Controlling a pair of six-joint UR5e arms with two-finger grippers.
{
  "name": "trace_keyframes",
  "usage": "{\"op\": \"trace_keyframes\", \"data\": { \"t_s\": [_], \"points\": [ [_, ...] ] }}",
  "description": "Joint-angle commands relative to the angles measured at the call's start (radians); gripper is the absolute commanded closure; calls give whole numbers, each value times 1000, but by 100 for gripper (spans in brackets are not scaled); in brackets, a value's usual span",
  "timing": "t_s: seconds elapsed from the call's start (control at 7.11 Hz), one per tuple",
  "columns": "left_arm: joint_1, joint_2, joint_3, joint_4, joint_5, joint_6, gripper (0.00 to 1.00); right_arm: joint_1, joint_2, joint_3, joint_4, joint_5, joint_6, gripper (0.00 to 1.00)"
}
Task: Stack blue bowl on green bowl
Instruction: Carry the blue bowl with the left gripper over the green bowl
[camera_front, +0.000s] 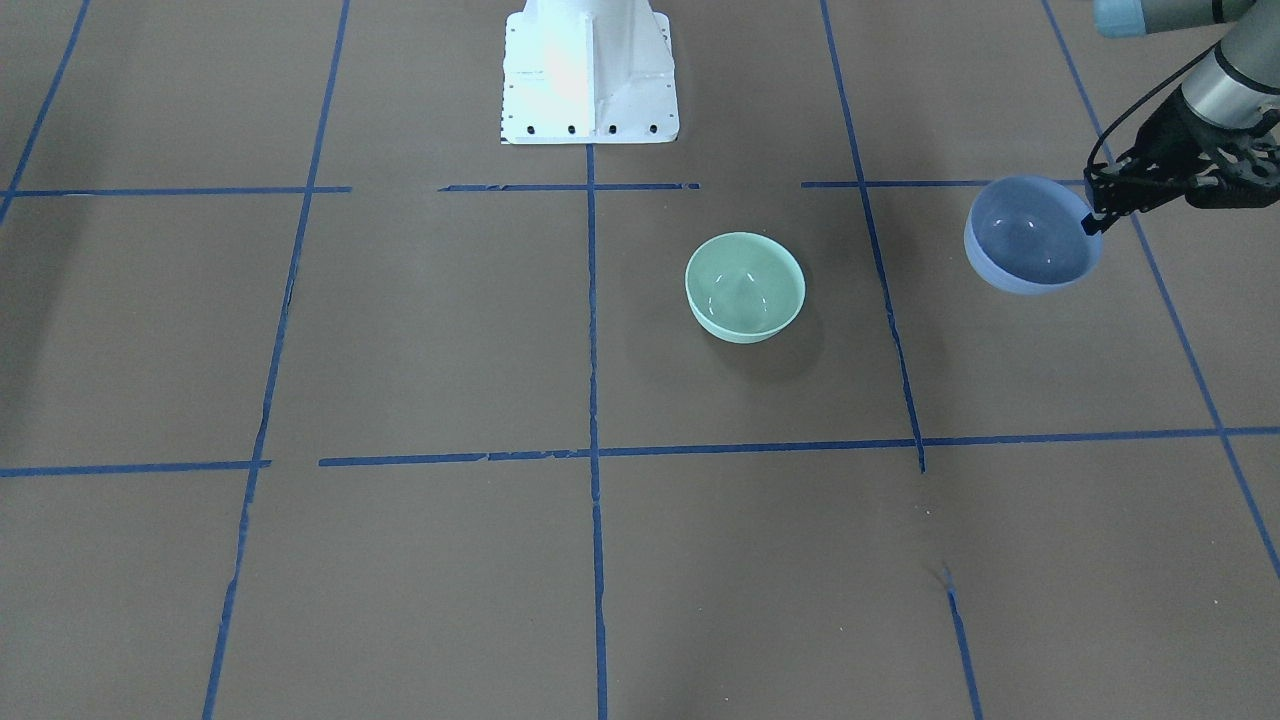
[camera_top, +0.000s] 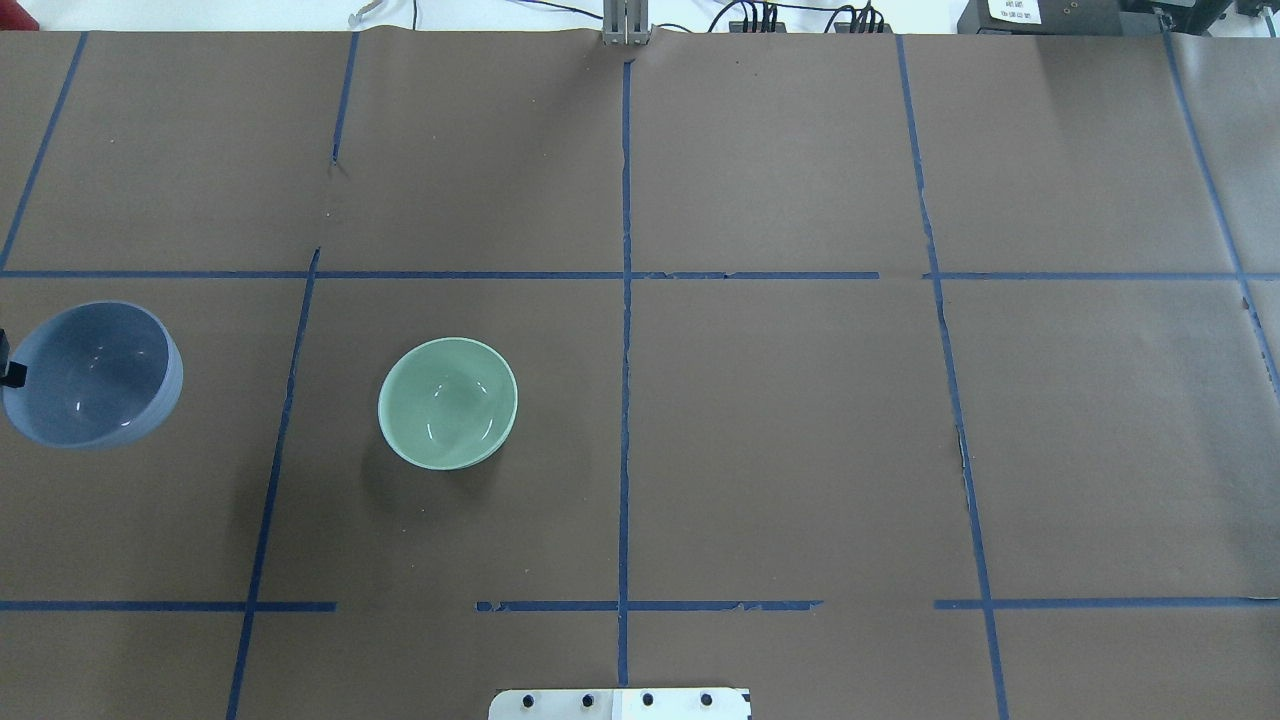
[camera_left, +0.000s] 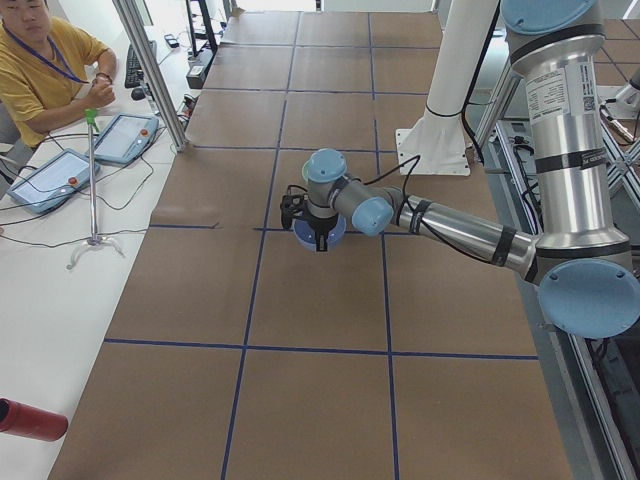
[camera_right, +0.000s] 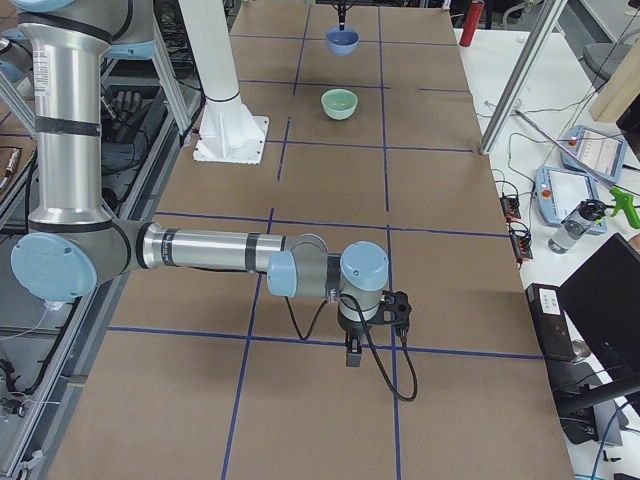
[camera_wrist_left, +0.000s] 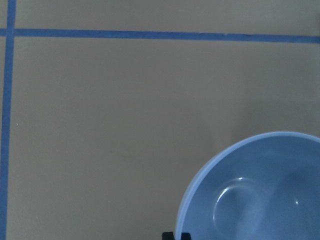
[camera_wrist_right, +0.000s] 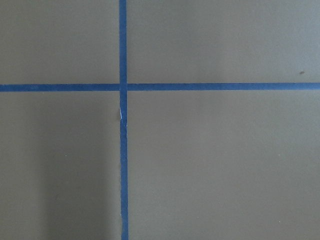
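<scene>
The blue bowl (camera_front: 1030, 240) hangs tilted a little above the table, pinched at its rim by my left gripper (camera_front: 1093, 217), which is shut on it. The bowl also shows at the left edge of the overhead view (camera_top: 90, 375) and at the lower right of the left wrist view (camera_wrist_left: 260, 195). The green bowl (camera_front: 745, 287) stands upright and empty on the brown table, about two bowl widths from the blue bowl; it shows in the overhead view (camera_top: 448, 402). My right gripper (camera_right: 352, 350) hovers low far from both bowls; it is open.
The white robot base (camera_front: 590, 75) stands at the table's robot side. Blue tape lines (camera_top: 625, 300) divide the brown table cover. A seated person (camera_left: 45, 65) and tablets (camera_left: 125, 138) are at a side desk beyond the table.
</scene>
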Motion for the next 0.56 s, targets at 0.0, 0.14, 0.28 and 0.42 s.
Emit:
{"op": "trace_keyframes", "data": {
  "t_s": [0.0, 0.14, 0.28, 0.42],
  "points": [
    [130, -168, -64, 77, 1, -330, 100, 0, 0, 0, 0, 0, 0, 0],
    [199, -279, -51, 107, 5, -463, 100, 0, 0, 0, 0, 2, 0, 0],
    [261, -403, -9, 182, 11, -547, 100, 0, 0, 0, 0, 2, 2, 0],
    [307, -483, 71, 186, 74, -620, 100, 0, 0, 0, 0, 2, 0, 0]
  ]
}}
